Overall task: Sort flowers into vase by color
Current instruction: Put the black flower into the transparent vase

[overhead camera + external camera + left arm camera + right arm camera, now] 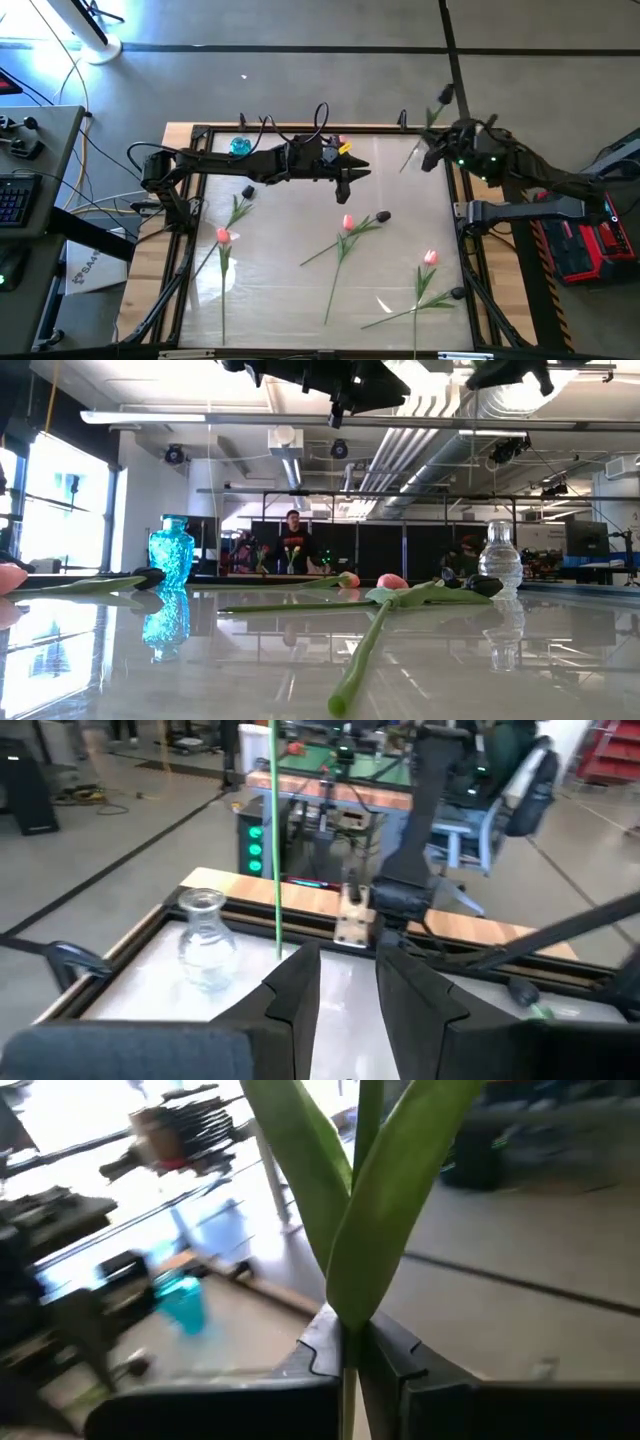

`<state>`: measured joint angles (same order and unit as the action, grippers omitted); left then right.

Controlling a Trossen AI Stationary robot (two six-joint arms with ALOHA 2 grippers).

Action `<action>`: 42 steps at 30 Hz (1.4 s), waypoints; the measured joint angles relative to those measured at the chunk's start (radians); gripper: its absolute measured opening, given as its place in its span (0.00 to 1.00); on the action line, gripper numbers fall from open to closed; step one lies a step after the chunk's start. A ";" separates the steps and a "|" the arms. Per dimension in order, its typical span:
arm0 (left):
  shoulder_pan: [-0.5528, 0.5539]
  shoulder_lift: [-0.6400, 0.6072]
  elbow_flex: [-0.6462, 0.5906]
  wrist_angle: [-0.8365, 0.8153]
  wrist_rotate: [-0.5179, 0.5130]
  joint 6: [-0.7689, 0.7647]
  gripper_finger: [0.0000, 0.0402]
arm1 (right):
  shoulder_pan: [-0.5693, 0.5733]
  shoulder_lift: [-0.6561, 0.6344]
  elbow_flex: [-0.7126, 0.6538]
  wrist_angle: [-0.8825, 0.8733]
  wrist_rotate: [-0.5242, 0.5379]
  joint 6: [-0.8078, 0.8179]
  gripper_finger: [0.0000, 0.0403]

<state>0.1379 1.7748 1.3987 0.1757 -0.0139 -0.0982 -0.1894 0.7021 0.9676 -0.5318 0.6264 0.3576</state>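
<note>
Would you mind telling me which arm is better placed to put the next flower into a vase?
The right. Its gripper is already shut on a flower's stem, raised near the clear vase. The left gripper hovers empty over the table.

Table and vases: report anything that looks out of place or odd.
Nothing is damaged or spilled. The blue vase and clear vase stand upright. Tulips lie scattered flat on the table. The right gripper holds one tulip stem beyond the table's edge; the left gripper hovers open.

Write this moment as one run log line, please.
right gripper: shut on tulip stem, raised by table's far right corner | left gripper: open, above table's far middle | tulips on table: seven
</note>
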 joint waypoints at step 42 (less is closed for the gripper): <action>-0.031 0.000 0.000 0.016 -0.043 -0.031 0.23 | -0.260 0.209 -0.002 0.029 0.450 -0.018 0.00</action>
<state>0.1072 1.7748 1.3987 0.1916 -0.0570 -0.1294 -0.4494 0.9107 0.9661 -0.5027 1.0760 0.3397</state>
